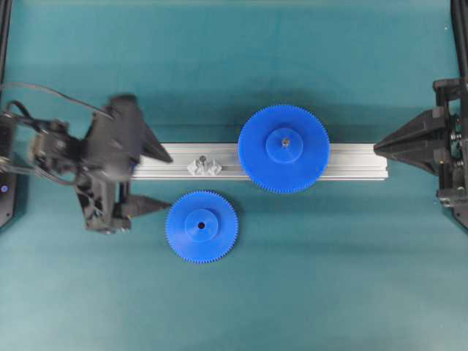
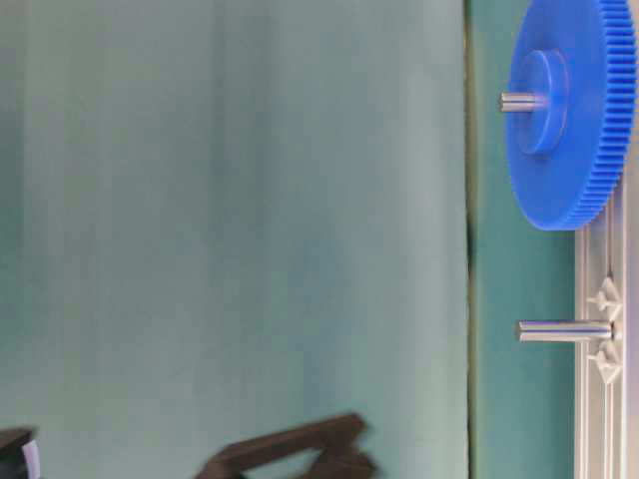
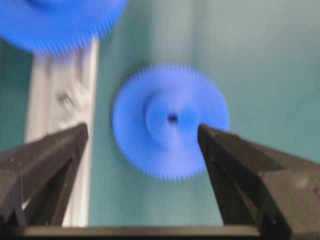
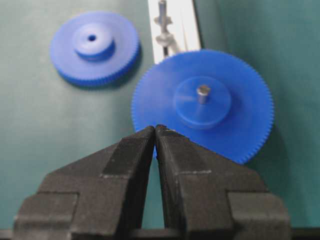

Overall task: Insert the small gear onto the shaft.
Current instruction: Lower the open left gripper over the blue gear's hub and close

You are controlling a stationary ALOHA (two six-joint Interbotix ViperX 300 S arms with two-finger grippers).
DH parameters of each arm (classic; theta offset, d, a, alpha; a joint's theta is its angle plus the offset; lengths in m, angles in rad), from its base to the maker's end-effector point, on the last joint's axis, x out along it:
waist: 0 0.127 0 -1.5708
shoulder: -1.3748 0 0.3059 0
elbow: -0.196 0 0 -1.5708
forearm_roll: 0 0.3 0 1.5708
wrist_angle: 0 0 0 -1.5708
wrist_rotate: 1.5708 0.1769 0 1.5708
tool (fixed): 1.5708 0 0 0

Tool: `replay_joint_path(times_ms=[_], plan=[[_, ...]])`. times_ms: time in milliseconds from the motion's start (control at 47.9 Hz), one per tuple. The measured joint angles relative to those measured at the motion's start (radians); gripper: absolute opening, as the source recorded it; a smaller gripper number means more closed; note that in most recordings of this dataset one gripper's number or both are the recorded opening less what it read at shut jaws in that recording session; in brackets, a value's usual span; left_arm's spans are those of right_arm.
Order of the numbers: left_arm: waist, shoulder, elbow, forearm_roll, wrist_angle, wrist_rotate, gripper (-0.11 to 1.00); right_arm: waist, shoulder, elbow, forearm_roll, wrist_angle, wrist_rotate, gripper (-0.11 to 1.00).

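Overhead view: gear (image 1: pixel 201 226) lies flat on the bench, just beside the rail (image 1: pixel 351 161) and apart from the shaft (image 1: pixel 204 165). Left gripper (image 1: pixel 162 180) has its jaws spread wide and empty; right gripper (image 4: pixel 155 131) is clenched on nothing. Risk: a jaw closing on the rail instead of the gear's rim.

Teal tabletop (image 1: pixel 234 307) fills whole overhead view, matte, smooth, edge to edge. Faint vertical banding across upper part, lighter and darker strips. Light even, diffuse; soft shadows only. Black frame posts (image 1: pixel 4 36) at far left and right borders of overhead view. In table-level view, paler teal backdrop (image 2: pixel 230 200) behind table, faint folds, dark seam where it meets surface. No wall, floor or window visible.
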Motion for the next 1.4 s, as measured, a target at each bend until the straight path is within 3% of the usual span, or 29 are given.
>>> replay_joint_path(times_ms=[292,668,1399], plan=[[-0.037,0.155,-0.083,0.0,0.048,0.005,0.9,-0.023,0.0,0.002,-0.038,0.002,-0.002,0.25],[-0.043,0.295,-0.163,0.002,0.094,0.014,0.9,-0.025,-0.005,0.014,-0.04,0.003,0.0,0.38],[-0.074,0.512,-0.273,0.0,0.164,0.014,0.89,-0.026,-0.072,0.031,-0.041,-0.005,-0.002,0.38]])
